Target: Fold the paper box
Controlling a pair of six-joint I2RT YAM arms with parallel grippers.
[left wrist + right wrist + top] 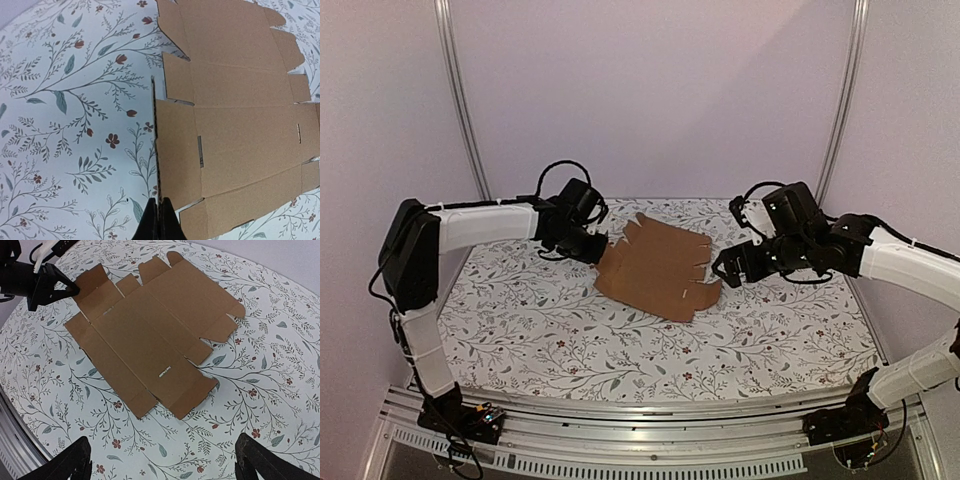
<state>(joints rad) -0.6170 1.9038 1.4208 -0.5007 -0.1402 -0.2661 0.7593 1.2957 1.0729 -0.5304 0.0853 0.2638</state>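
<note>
The paper box (658,266) is a flat brown die-cut cardboard sheet with notched tabs, lying mid-table with its left edge lifted. My left gripper (597,250) is shut on that left edge; in the left wrist view the black fingertips (159,220) pinch the thin edge of the sheet (240,110). My right gripper (723,268) is open and empty, hovering just right of the sheet's right tabs. In the right wrist view the sheet (150,335) lies beyond the wide-apart fingers (72,462), with the left gripper (50,285) at its far corner.
The table is covered by a floral cloth (570,340). Aluminium posts (460,100) stand at the back corners before a plain wall. A metal rail (650,420) runs along the near edge by the arm bases.
</note>
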